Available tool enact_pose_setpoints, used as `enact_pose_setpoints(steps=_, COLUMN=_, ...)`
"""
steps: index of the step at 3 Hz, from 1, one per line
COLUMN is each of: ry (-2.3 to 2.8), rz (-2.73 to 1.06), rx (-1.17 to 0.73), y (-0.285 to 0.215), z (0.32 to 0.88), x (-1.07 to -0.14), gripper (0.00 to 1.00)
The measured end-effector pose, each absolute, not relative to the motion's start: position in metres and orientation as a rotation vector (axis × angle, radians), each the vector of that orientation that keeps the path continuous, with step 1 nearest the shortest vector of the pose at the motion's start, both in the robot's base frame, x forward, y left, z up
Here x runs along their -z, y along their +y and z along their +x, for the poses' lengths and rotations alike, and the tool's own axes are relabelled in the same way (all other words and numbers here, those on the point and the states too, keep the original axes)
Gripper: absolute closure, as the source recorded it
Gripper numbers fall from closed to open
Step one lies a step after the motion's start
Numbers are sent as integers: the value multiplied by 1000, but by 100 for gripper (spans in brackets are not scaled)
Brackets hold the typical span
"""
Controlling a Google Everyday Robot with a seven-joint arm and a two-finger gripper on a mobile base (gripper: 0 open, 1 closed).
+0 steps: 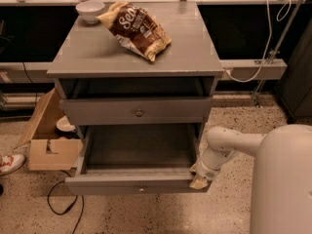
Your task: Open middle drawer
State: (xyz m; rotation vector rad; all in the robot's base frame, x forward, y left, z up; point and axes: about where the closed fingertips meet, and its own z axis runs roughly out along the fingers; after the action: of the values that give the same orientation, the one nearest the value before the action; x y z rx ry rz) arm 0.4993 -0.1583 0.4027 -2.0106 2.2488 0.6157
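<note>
The middle drawer (107,184) of the gray cabinet (190,52) stands pulled out toward me. Its shallow inside is bare, and a small round knob (141,189) shows at the centre of its front. My gripper (199,180) is at the right front corner of this drawer, touching or nearly touching the end of its front. It hangs from my white arm (229,145), which reaches in from the right. It holds nothing that I can see. The drawer above (97,112), with a like knob (139,113), is shut. Anything below the open drawer is hidden.
A brown chip bag (136,29) and a white bowl (90,9) lie on the cabinet top. An open cardboard box (48,147) stands on the floor to the left, with a shoe (9,162) and a black cable (61,204) near it. My white body (287,179) fills the lower right.
</note>
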Motion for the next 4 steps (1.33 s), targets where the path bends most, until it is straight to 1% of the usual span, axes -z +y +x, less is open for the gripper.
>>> enact_pose_setpoints(steps=1, ry=2249, rz=-2010, rx=-616, y=-159, z=506, x=-404, gripper=82)
enact_pose_setpoints(steps=2, ry=2249, rz=-2010, rx=-615, y=-159, z=506, x=-404, gripper=59)
enact_pose_setpoints(steps=3, ry=2249, rz=-2010, rx=-616, y=-159, z=506, x=-404, gripper=28)
enact_pose_setpoints(steps=4, ry=2249, rz=-2011, rx=-616, y=-159, z=506, x=-404, gripper=4)
